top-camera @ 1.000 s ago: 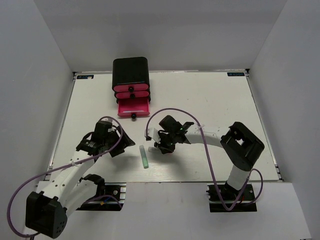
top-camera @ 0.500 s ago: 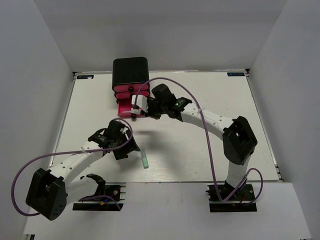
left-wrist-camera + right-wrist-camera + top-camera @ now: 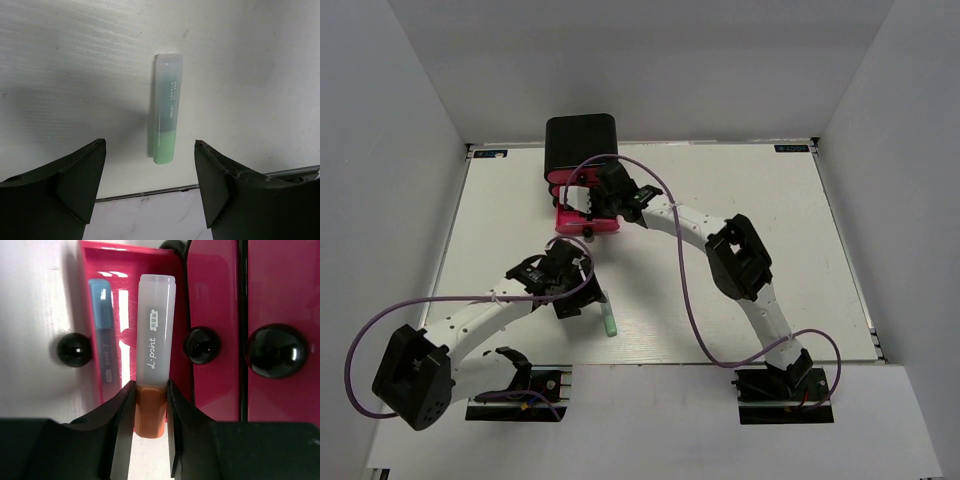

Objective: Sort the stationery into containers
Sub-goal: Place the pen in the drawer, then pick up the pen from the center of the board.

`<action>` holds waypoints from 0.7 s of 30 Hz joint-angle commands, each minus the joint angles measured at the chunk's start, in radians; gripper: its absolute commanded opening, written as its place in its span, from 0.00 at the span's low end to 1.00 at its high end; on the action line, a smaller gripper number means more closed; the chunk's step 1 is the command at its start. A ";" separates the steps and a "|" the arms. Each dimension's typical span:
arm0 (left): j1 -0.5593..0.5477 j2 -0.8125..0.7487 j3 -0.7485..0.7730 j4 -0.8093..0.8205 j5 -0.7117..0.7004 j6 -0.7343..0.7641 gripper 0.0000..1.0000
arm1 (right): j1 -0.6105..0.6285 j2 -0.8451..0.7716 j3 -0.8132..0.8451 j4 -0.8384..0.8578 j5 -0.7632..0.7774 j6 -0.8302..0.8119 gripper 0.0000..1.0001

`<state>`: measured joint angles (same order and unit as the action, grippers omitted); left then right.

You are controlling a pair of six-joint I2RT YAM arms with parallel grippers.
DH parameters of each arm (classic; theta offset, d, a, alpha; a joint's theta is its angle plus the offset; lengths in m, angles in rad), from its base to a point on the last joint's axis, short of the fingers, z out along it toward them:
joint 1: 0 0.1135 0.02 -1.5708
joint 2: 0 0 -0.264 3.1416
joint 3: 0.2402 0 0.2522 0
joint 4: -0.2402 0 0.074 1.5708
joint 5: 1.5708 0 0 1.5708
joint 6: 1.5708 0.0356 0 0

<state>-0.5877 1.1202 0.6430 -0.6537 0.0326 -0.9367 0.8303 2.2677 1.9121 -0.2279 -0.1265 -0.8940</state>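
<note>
Gripping an orange stick [image 3: 156,340] with a frosted cap in the right gripper [image 3: 150,405], jaws clamped on its orange end, right over the pulled-out bottom drawer [image 3: 131,249] of the black cabinet [image 3: 581,140] at 11 o'clock on the table [image 3: 770,220], a blue stick [image 3: 102,340] lying inside. Probably the drop-in step: next, lower slightly and let go, clear of the rim. Hovering with the left gripper [image 3: 149,145] spread wide over a green stick [image 3: 167,110] lying flat at 7 o'clock, untouched; then descend and squeeze.
</note>
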 commanded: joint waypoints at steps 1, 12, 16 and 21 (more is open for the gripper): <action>-0.020 0.001 0.030 0.018 -0.028 -0.019 0.82 | -0.013 0.022 0.084 0.061 0.039 -0.043 0.08; -0.092 0.137 0.098 0.049 -0.077 -0.028 0.82 | -0.037 -0.148 -0.070 0.030 -0.057 0.102 0.49; -0.120 0.205 0.133 0.025 -0.102 -0.028 0.82 | -0.068 -0.246 -0.152 0.006 -0.073 0.199 0.50; -0.156 0.274 0.153 -0.023 -0.155 -0.037 0.76 | -0.125 -0.468 -0.382 0.054 -0.062 0.323 0.50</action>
<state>-0.7303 1.3781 0.7589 -0.6365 -0.0650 -0.9646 0.7429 1.9289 1.6104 -0.2134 -0.1745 -0.6865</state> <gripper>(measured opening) 0.771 0.499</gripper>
